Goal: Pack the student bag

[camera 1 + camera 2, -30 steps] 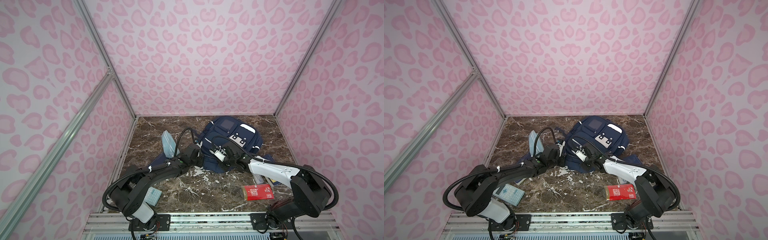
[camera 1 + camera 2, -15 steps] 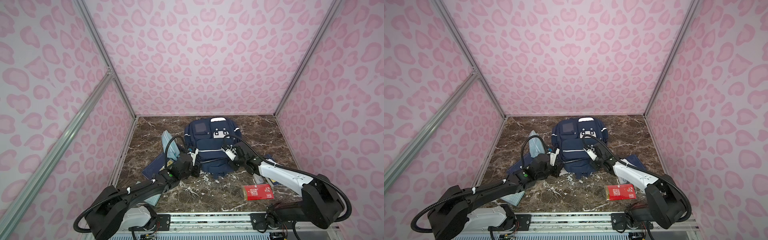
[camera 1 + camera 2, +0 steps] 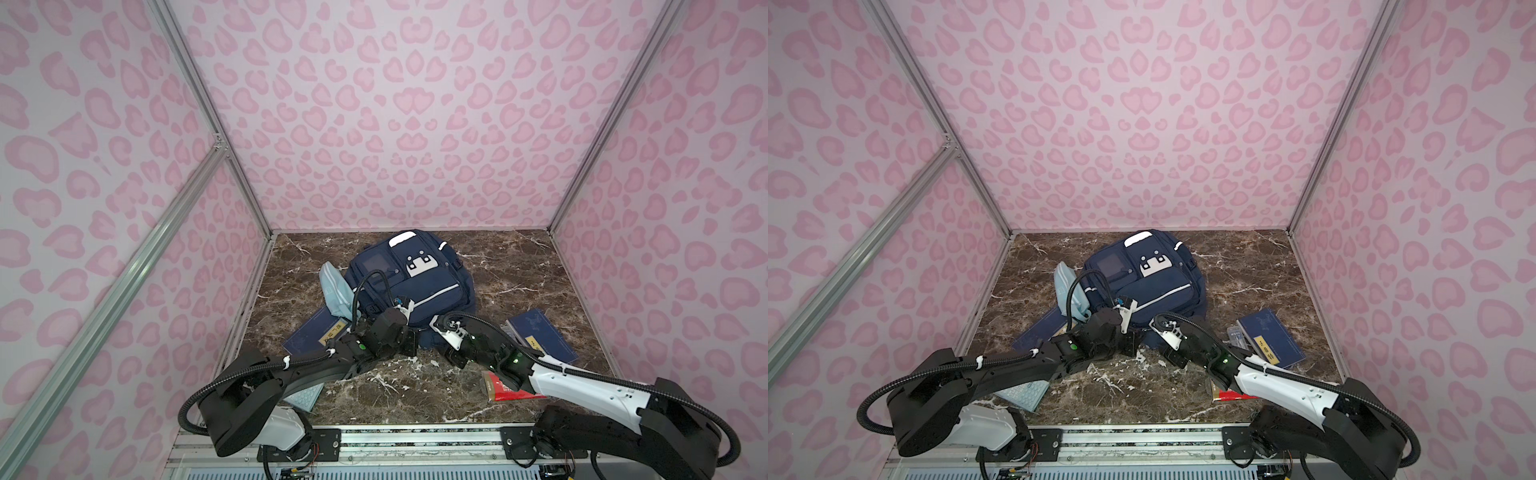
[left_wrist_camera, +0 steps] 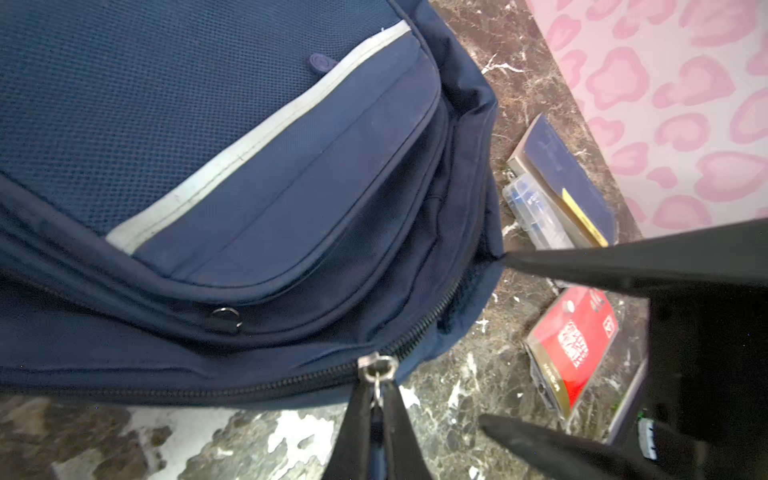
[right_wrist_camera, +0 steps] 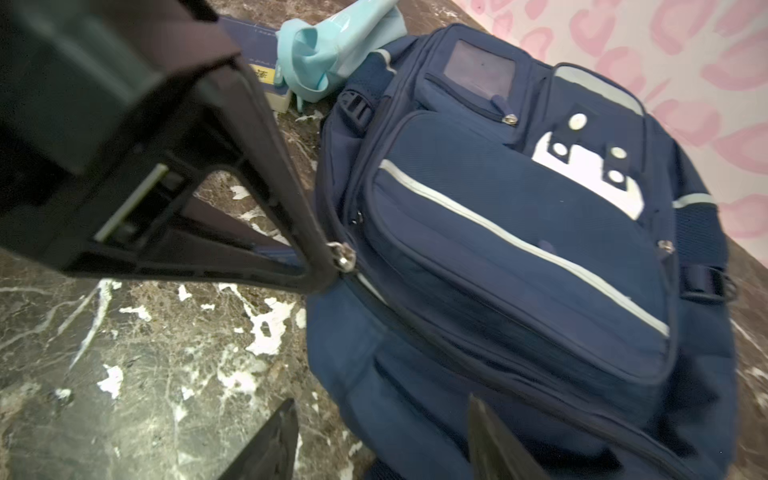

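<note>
We see a dark brown marble counter (image 3: 519, 270) veined in white, boxed in by walls (image 3: 415, 124) of pink blotch print with aluminium posts (image 3: 198, 83) at the corners. The student bag (image 3: 415, 286) lies flat mid-counter, towards the back wall. Our left pincer (image 4: 376, 399) is pinched tight on its zipper pull (image 4: 376, 365). The right pincer (image 5: 380, 411) gapes wide at the bag's near edge, holding nothing.

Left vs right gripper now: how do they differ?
Left gripper is shut; right gripper is open. Left pinches the zipper pull of the bag; right holds nothing. Both sit low by the bag's near edge.
</note>
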### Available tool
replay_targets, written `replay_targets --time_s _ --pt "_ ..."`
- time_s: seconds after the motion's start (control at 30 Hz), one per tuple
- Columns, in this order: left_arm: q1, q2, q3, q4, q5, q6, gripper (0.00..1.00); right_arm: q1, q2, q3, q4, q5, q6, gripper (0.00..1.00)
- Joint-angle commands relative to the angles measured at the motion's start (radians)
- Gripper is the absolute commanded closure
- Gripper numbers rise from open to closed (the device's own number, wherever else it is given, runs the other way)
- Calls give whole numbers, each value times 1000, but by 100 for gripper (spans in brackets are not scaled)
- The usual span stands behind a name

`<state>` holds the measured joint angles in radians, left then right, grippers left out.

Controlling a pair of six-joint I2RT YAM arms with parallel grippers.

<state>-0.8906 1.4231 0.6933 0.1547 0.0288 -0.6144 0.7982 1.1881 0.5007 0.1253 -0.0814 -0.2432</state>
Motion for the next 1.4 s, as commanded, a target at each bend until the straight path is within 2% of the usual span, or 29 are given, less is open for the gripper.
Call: replay_targets --time_s 0.0,0.13,0.2,0.23,0.3,0.33,0.37,0.4,0.57,0.77,0.93,1.07,1.27,1.37 --pt "-2 -13 17 54 34 -29 97 7 75 43 88 25 4 34" --pt "-4 -31 14 52 77 -50 97 21 177 87 106 121 20 33" --pt "-2 -46 -1 72 108 -74 97 21 202 88 128 138 25 39" --pt "0 -52 -3 77 123 -82 97 21 214 96 122 136 17 47" --pt "5 -67 0 60 140 -83 97 20 231 114 78 141 4 76" --pt "5 -72 3 50 138 -79 97 19 231 116 67 137 5 86" --pt "5 -77 3 42 133 -72 97 14 223 113 65 119 2 96" --pt "6 -82 9 0 112 -62 97 13 211 109 63 118 5 100" --pt "30 -50 37 -175 -77 4 97 13 119 93 19 160 32 100" --pt "122 -12 34 -208 -129 46 97 13 19 86 -104 200 -12 100" --pt "199 32 85 -236 -176 96 97 7 -46 37 -123 232 -48 100" --pt "260 78 144 -266 -245 153 97 -58 -107 13 -134 170 -50 100" --pt "291 175 217 -253 -231 185 97 -141 -184 -25 -133 134 -38 100" --pt "292 181 217 -222 -186 173 97 -146 -193 -48 -82 65 -25 100"
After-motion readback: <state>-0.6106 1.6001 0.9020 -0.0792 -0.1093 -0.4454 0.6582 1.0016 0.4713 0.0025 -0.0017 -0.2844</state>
